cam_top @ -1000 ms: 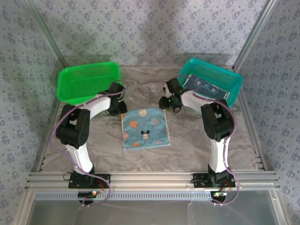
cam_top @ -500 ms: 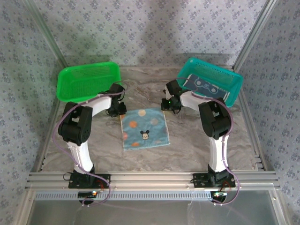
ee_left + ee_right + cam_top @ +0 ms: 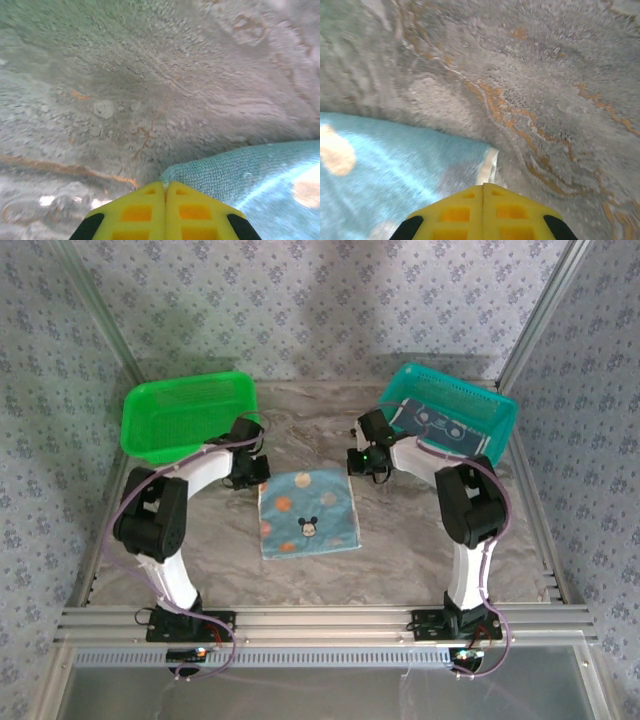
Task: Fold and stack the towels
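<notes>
Opening step of the fold. One towel [image 3: 305, 515] lies flat and unfolded on the table [image 3: 400, 540], midway between the arms, its printed face up. The left gripper [image 3: 165, 185] stands at the towel's far left corner with its yellow jaws pressed together, the cloth corner meeting their tips and apparently nipped between them. The right gripper [image 3: 483, 187] stands likewise clenched at the far right corner, its seam set on the towel's pale edge. No fold is made yet, so the task is judged to be at its beginning. The next move calls for both arms to lift together, keeping the far edge taut and level, and to carry it toward the near edge so that the corners meet. An uneven lift would skew the crease, and so shallow a pinch may slip. A darker printed cloth [image 3: 440, 425] lies in the teal basket [image 3: 495, 415]. The green basket [image 3: 190, 380] stands at the far left.
</notes>
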Controlling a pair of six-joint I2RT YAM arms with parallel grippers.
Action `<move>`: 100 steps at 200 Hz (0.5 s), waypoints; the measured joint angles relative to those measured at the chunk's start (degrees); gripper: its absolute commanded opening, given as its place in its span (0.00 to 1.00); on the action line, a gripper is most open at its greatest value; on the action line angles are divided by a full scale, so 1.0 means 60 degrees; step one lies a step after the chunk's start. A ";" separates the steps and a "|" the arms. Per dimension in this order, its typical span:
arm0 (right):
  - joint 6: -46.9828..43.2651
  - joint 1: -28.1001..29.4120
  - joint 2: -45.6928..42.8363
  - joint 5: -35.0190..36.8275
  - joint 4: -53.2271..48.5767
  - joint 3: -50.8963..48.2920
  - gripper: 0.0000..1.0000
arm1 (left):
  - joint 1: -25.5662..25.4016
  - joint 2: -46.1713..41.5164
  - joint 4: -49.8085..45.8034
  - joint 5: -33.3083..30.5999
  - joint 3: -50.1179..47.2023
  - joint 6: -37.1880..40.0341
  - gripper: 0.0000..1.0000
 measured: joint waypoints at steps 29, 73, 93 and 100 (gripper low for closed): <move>0.0004 0.0178 -0.1162 0.0076 0.0193 -0.0616 0.00 | -0.0095 -0.1195 0.0055 -0.0033 -0.0495 0.0004 0.00; 0.0109 0.0433 -0.1468 0.0095 0.0423 -0.1169 0.26 | -0.0306 -0.1654 0.0149 -0.0087 -0.1140 0.0004 0.00; 0.0171 0.0484 -0.1016 0.0142 0.0514 -0.1031 0.35 | -0.0313 -0.1592 0.0178 -0.0146 -0.1231 0.0004 0.00; 0.0211 0.0495 -0.0765 0.0171 0.0535 -0.0885 0.38 | -0.0313 -0.1541 0.0219 -0.0153 -0.1231 0.0007 0.00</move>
